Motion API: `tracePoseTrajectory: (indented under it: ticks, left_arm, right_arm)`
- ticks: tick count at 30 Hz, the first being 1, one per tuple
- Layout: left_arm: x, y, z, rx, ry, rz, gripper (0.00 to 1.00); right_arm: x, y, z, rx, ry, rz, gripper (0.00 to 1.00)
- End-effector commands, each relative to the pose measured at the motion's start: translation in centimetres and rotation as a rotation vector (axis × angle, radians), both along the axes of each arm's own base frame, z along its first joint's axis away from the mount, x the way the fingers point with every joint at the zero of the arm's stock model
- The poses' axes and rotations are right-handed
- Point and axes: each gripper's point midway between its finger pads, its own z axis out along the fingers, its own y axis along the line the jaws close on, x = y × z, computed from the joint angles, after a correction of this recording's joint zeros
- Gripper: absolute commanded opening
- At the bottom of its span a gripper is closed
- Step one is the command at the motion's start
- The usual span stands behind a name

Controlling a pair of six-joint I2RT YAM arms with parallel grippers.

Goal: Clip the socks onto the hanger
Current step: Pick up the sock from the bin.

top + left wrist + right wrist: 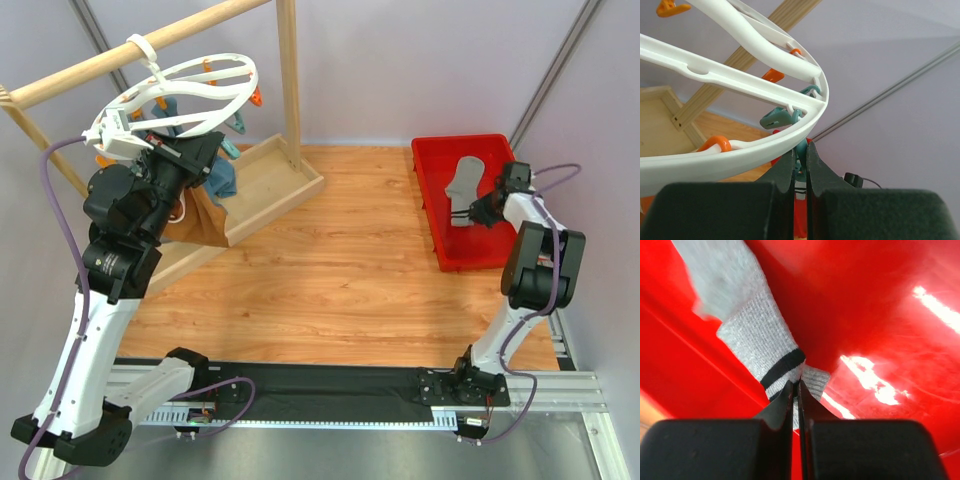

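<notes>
Left hand (800, 151) on hanger clip (802, 146); right hand (795, 385) on sock (757, 335) within bin walls (428, 210).

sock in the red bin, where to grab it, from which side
The striped cuff, from above at the near end of the bin: the sock lies flat, cuff nearest the arm, a thin edge to pinch. The right gripper is shut there.

This is a robotics lab test cell, not a home. The left arm (100, 300) and the right arm (535, 265) are bolted to a metal rail (560, 388) at the edge of a wood-laminate table (330, 290), and purple cables (47, 175) loop from them. Plain pale panel walls (400, 60) close the space in. The laundry things are staged props: a wooden rail frame (290, 70) bearing a white hanger (180, 85), and a red bin (460, 140) holding one sock (465, 185).
</notes>
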Motion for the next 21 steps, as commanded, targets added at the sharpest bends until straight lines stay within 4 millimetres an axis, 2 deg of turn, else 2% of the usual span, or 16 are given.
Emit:
tracePoseTrajectory:
  ticks: [1,2,3,6,8,9,10,11,13,15,16,17,18,19,20,21]
  left_arm:
    - [-1.8,-2.4,-0.6,0.005,0.012,-0.151,0.00]
    - [-1.8,-2.4,-0.4,0.000,0.006,-0.150,0.00]
    - [-1.8,-2.4,-0.6,0.001,0.009,-0.150,0.00]
    - [-1.8,-2.2,-0.8,0.007,0.013,-0.140,0.00]
    - [-1.8,-2.1,-1.0,0.013,0.016,-0.136,0.00]
    - [-1.8,-2.1,-1.0,0.017,0.016,-0.134,0.00]
    - [-1.8,-2.0,-1.1,0.017,0.016,-0.128,0.00]
    - [-1.8,-1.9,-1.1,0.017,0.016,-0.125,0.00]
    - [-1.8,-1.9,-1.2,0.017,0.016,-0.125,0.00]
    - [-1.9,-2.1,-1.2,0.016,0.018,-0.134,0.00]
    - [-2.0,-2.1,-1.2,0.015,0.017,-0.140,0.00]
    - [-2.1,-2.2,-1.1,0.016,0.014,-0.143,0.00]
    - [-2.1,-2.1,-1.1,0.017,0.012,-0.143,0.00]
    - [-2.4,-2.0,-0.9,0.016,0.002,-0.139,0.00]
    - [-2.4,-1.9,-0.9,0.021,-0.001,-0.135,0.00]
    - [-2.6,-1.8,-0.5,0.022,-0.010,-0.133,0.00]
  right_arm:
    - [2.8,-1.9,4.4,0.165,-0.253,-0.280,0.00]
    - [2.0,-1.6,3.1,0.222,-0.250,-0.375,0.00]
    - [2.4,-2.2,4.8,0.216,-0.326,-0.429,0.00]
    - [1.6,-2.5,5.7,0.267,-0.449,-0.610,0.00]
    - [1.2,-2.0,7.1,0.273,-0.539,-0.683,0.00]
    - [0.3,-2.7,6.7,0.280,-0.610,-0.778,0.00]
    - [0.3,-1.7,9.0,0.283,-0.703,-0.763,0.00]
    - [0.0,-2.1,9.9,0.242,-0.759,-0.790,0.00]
    - [0.0,-1.3,10.6,0.217,-0.752,-0.791,0.00]
    - [0.1,-1.3,9.5,0.191,-0.685,-0.798,0.00]
    - [0.5,-1.6,9.7,0.190,-0.680,-0.802,0.01]
    - [0.9,-1.7,8.5,0.175,-0.643,-0.783,0.14]
    - [1.6,-1.0,8.2,0.199,-0.608,-0.726,0.27]
    - [2.5,-1.5,8.9,0.155,-0.593,-0.654,0.36]
    - [3.5,-0.7,8.1,0.154,-0.548,-0.574,0.52]
    - [3.8,-0.3,7.4,0.127,-0.497,-0.493,0.54]
